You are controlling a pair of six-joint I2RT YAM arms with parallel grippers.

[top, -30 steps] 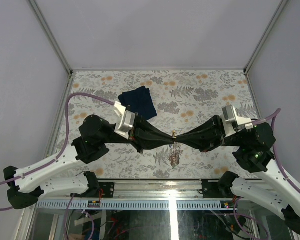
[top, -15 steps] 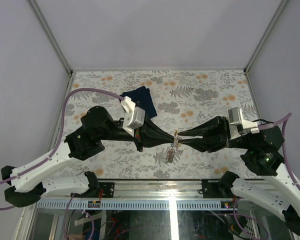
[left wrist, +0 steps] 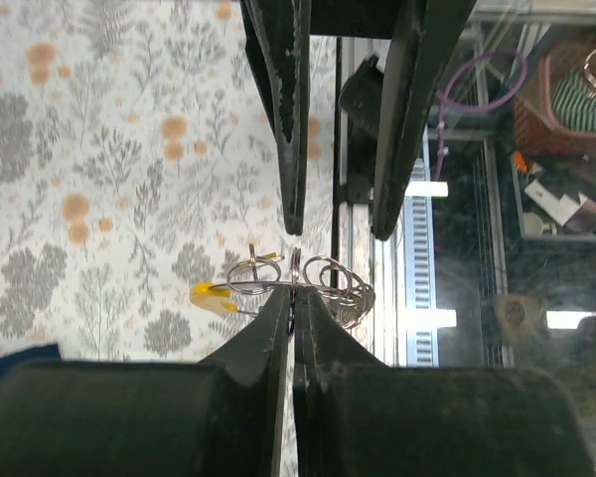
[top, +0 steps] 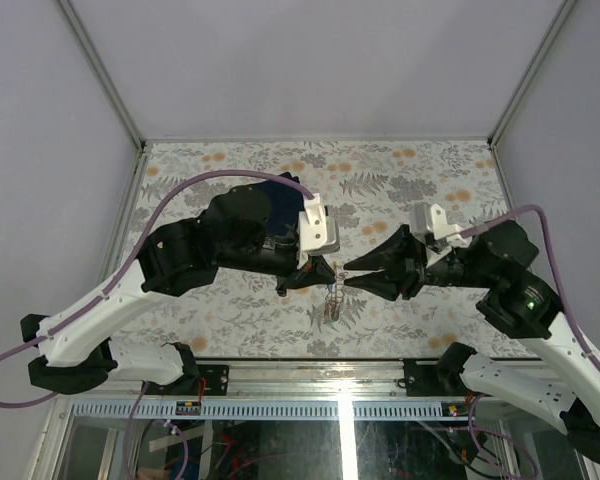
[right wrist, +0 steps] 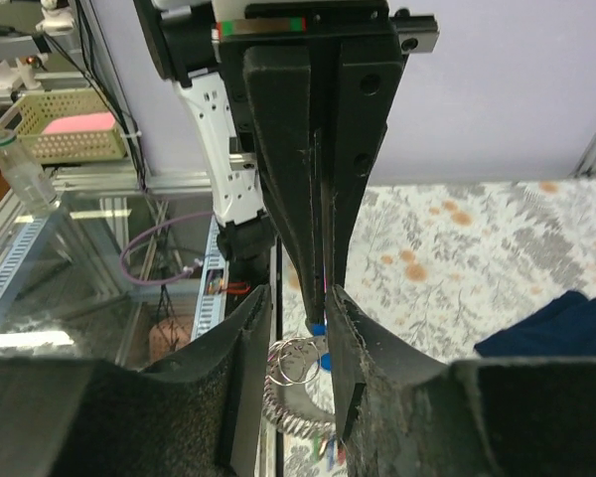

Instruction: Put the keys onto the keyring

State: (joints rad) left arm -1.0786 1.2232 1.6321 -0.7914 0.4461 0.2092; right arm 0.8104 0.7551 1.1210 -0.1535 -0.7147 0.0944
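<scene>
The keyring (left wrist: 295, 266) is a bunch of thin silvery rings (right wrist: 296, 364) hanging in the air between both grippers, above the floral table (top: 420, 190). A yellow tag (left wrist: 211, 296) sticks out on one side, a blue tag (right wrist: 320, 329) shows at the pinch point, and more keys (top: 331, 302) dangle below. My left gripper (top: 325, 272) is shut on the keyring's edge (left wrist: 294, 294). My right gripper (top: 346, 279) is open. Its fingers (right wrist: 248, 333) stop just short of the left gripper's tips and the rings without clamping them.
A dark navy folded cloth (right wrist: 566, 323) lies on the table beyond the left arm, also at the edge of the left wrist view (left wrist: 20, 356). The table's near metal edge (top: 310, 360) runs just below the hanging keys.
Both grippers and the hanging bunch shifted slightly left. Both arms swung their wrists and elbows toward the far side, the left one now over the cloth.
</scene>
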